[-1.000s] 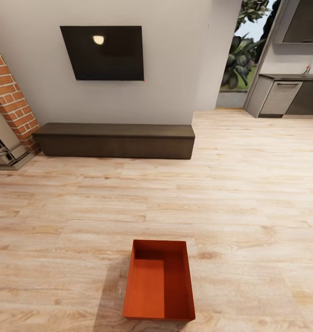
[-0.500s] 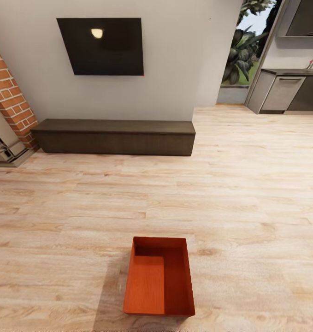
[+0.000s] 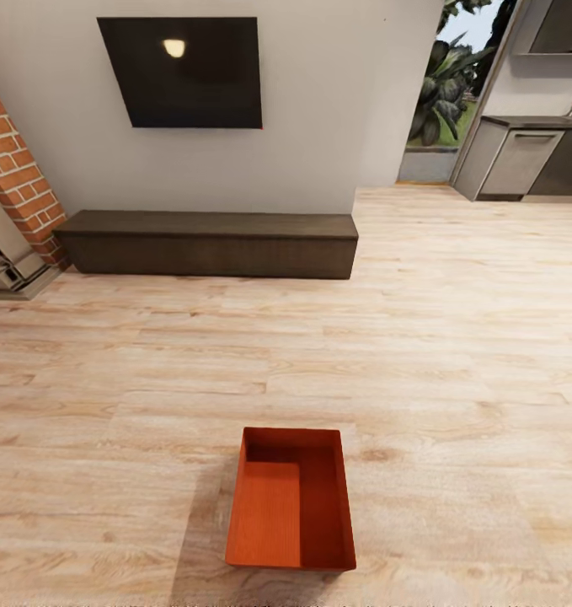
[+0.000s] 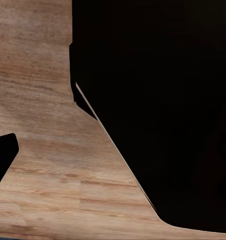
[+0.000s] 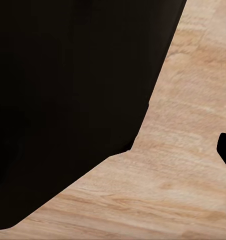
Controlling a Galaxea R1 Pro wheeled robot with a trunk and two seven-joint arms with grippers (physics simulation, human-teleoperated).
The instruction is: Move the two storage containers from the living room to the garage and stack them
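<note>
On wood floor [image 3: 454,354], storage container [image 3: 291,499] unmoved, view tilted down

A storage container [image 3: 291,511] lies on the plank floor [image 3: 454,354], well before the low cabinet [image 3: 208,244].

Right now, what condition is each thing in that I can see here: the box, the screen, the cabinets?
Storage container: upright on the wood floor, open-topped, empty, nothing gripping it.
Wall TV: dark, reflecting a ceiling light.
Low cabinet: closed, top bare.
Kitchen cabinet: door closed.
Doorway: open onto garden plants.
</note>
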